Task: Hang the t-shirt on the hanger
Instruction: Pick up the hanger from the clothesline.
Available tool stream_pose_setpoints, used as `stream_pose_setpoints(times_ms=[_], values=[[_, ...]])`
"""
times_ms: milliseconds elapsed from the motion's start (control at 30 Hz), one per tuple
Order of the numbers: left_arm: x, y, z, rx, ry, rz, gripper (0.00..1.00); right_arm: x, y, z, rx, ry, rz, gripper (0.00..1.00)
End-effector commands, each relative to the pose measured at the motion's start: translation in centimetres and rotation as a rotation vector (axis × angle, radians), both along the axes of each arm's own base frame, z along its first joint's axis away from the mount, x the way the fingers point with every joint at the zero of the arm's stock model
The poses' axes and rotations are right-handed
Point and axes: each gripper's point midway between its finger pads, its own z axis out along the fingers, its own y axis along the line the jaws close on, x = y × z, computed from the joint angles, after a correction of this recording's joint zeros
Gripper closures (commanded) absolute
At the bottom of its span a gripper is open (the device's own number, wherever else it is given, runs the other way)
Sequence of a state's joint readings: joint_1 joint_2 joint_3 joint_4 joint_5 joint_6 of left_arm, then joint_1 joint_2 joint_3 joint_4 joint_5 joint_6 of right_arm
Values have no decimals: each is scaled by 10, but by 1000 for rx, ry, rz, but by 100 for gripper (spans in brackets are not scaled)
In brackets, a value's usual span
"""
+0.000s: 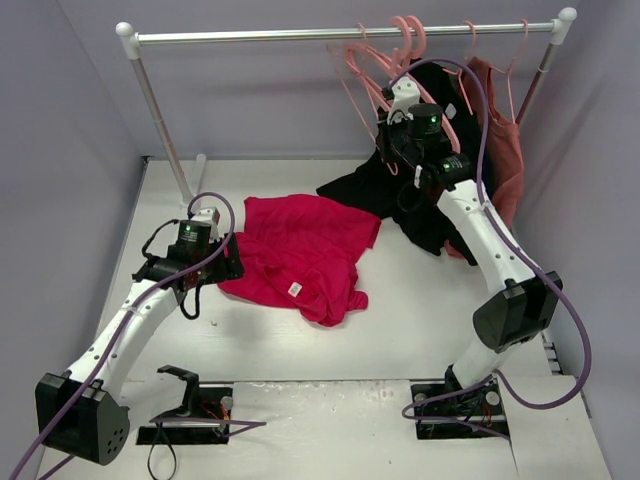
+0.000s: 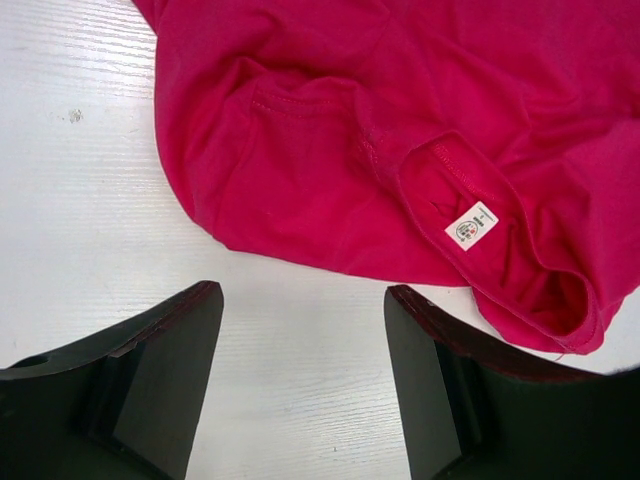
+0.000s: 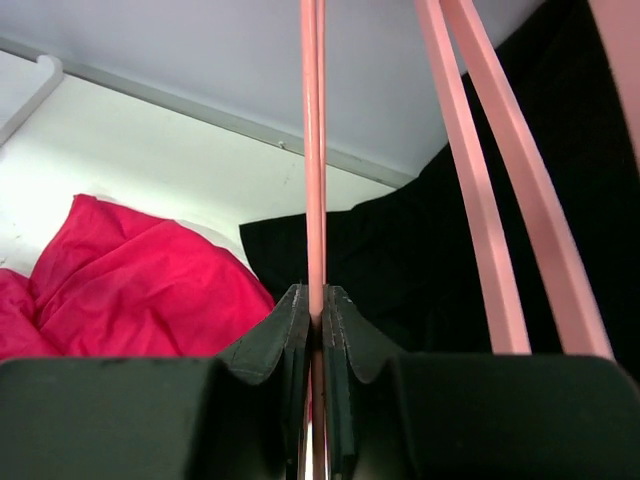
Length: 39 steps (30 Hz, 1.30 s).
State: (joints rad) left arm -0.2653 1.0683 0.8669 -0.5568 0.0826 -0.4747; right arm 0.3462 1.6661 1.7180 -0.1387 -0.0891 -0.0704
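You have a white table [image 1: 420, 300] with a faint wood grain. The crimson-pink t-shirt [image 1: 300, 250] lies crumpled on it left of centre, its white neck label [image 1: 295, 289] facing up near the front of the heap. Behind and to the right, the lower part of a black shirt [image 1: 365, 185] spreads onto the surface and meets the t-shirt's far corner, and 2 black base plates [image 1: 185, 428] sit at the near edge.

Two white-and-black robot arms with purple cables

The white-shelled left arm [image 1: 130, 320] and white-shelled right arm [image 1: 480, 240] have black joint housings, green-lit black wrist blocks, black base plates and a looping purple cable [image 1: 482, 130]. The left gripper [image 2: 302, 300] has black wedge-shaped fingers [image 2: 150, 390] with dark reddish inner edges.
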Motion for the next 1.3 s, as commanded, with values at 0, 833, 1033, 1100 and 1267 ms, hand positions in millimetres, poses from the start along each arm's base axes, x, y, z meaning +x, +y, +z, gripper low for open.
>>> stream_pose_setpoints(times_ms=[0,833,1033,1100,1267], values=[[10,-2,13,-17,-43,-2,35,-2,3,82,51,-228,49,100],[10,-17,15,-42,-30,-6,47,-186,50,-34,29,124,397,100],[9,-30,-1,-20,14,21,47,-257,51,-89,59,326,470,100],[9,-34,-9,-28,34,30,47,-268,51,-99,67,366,478,100],[24,-44,-24,-42,34,84,47,-277,55,-96,89,404,476,100]])
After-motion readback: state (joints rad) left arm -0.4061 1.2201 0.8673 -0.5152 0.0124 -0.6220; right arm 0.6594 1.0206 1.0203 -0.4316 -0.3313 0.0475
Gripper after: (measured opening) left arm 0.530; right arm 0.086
